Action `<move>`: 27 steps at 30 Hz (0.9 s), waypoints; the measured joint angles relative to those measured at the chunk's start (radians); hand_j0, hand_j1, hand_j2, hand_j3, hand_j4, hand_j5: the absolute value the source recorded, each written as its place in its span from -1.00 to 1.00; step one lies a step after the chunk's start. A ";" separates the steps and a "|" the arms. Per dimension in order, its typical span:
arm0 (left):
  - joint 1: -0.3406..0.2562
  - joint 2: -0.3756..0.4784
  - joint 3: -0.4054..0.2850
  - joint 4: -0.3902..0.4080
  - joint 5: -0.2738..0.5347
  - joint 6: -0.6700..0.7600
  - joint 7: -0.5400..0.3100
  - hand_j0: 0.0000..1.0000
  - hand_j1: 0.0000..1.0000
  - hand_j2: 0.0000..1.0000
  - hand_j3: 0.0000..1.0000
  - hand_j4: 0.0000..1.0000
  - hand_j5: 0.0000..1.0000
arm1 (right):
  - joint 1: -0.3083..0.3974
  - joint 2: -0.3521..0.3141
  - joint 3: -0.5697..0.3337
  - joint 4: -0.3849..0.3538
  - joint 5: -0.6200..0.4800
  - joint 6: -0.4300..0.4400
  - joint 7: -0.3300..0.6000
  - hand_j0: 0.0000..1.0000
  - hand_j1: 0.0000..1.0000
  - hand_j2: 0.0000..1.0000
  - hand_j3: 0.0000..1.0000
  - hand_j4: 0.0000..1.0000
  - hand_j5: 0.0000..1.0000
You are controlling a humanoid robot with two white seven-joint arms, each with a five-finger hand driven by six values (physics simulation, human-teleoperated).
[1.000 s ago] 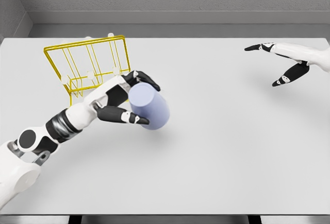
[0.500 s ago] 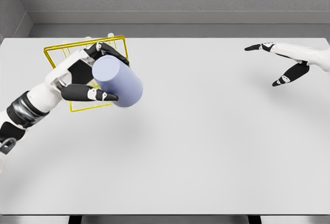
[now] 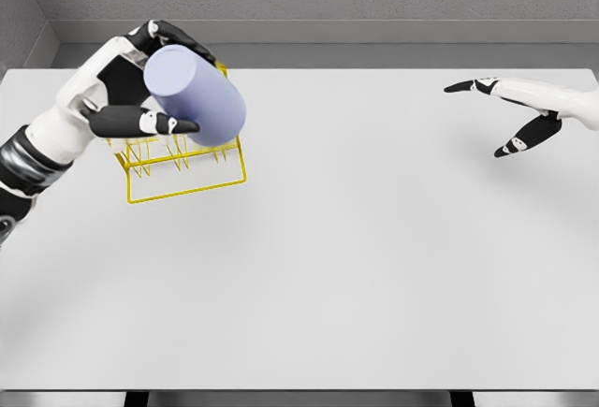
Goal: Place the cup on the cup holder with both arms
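Big white worktop (image 3: 374,267) fills most of the shot. Yellow wire cup holder (image 3: 187,168) sits at its far left. Left hand (image 3: 117,89) has its fingers clamped round the lavender cup (image 3: 197,96), tilted, held above the holder. Right hand (image 3: 510,112) hovers far right, fingers apart.

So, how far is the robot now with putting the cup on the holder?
Done: the left hand has grasped the lavender cup and holds it tilted, lifted off the white table. In hand: the cup is above the yellow wire cup holder. Left: seating the cup on the holder and letting go. The right hand hovers open at the far right, holding nothing.
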 measured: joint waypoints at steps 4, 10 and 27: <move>-0.026 0.000 -0.001 0.033 -0.001 0.002 0.003 -0.19 -0.19 -0.19 -0.19 -0.19 -0.19 | 0.000 0.000 0.000 0.000 0.000 0.000 0.000 1.00 1.00 1.00 1.00 1.00 1.00; -0.057 0.002 -0.002 0.092 -0.004 0.004 0.003 -0.19 -0.19 -0.19 -0.19 -0.19 -0.19 | 0.000 0.000 -0.001 0.001 0.000 0.000 0.000 1.00 1.00 1.00 1.00 1.00 1.00; -0.041 -0.030 -0.015 0.172 -0.031 0.006 0.002 -0.20 -0.20 -0.20 -0.20 -0.20 -0.20 | 0.000 0.003 -0.002 0.001 0.000 0.000 0.000 1.00 1.00 1.00 1.00 1.00 1.00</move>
